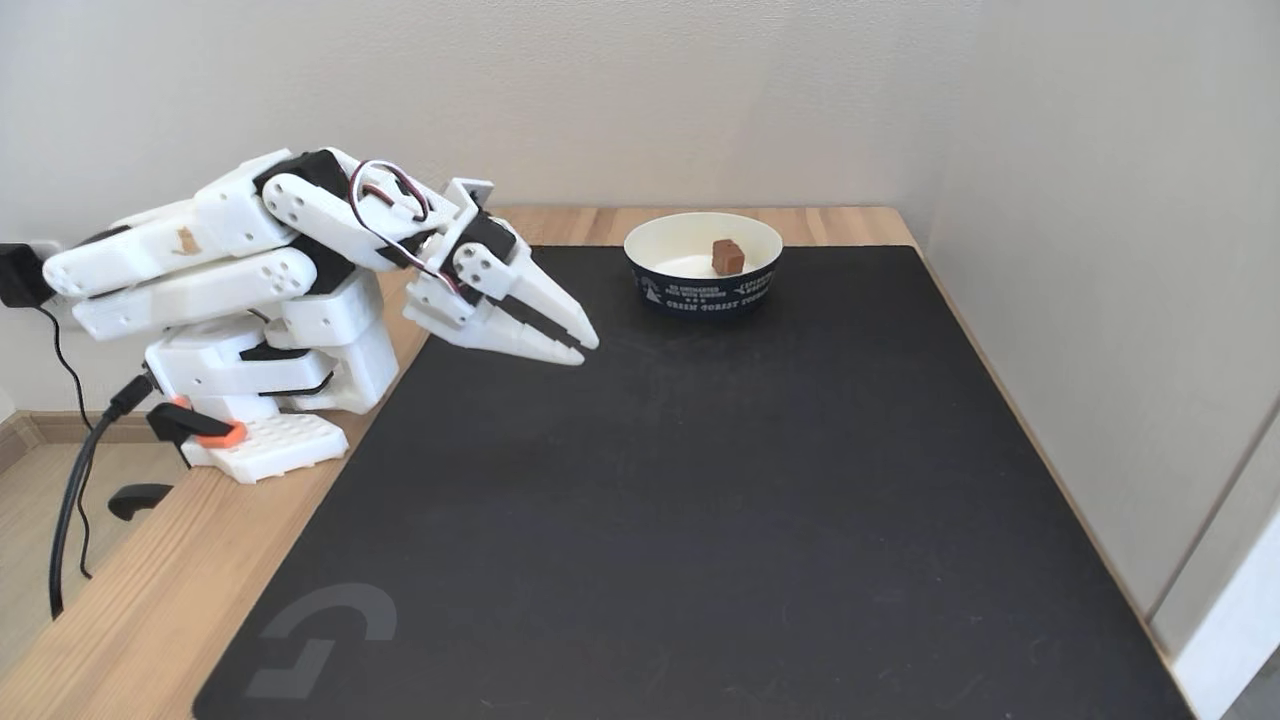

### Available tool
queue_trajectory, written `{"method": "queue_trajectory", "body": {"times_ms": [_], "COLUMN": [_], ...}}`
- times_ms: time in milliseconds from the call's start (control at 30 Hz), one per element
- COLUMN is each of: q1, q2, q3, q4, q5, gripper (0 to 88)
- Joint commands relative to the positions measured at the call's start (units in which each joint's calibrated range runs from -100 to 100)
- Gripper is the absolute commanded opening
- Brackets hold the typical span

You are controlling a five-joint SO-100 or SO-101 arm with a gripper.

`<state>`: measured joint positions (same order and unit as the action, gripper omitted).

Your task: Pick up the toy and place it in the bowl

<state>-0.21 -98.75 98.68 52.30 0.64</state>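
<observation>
Arm: folded low over its base at the left of the fixed view.
Gripper (583, 348): fingers together, holding nothing, above the black mat (700, 500).
Toy (727, 257): inside the paper bowl (703, 290).
Progress: placement appears complete; nothing evidently left.

A light wooden tabletop (150, 600) stands in a corner of plain off-white walls (700, 90); a black mat (700, 500) covers most of it, reaching its right edge; pale wood floor (30, 500) shows at lower left; soft, even light falls throughout.
</observation>
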Motion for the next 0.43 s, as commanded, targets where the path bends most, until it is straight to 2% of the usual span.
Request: {"method": "queue_trajectory", "body": {"times_ms": [0, 400], "q1": [0.84, 0.25], "q2": [-0.42, -0.42], "q3": [0.78, 0.78], "q4": [0.54, 0.54], "q5": [0.09, 0.19], "gripper": [2.9, 2.5]}}
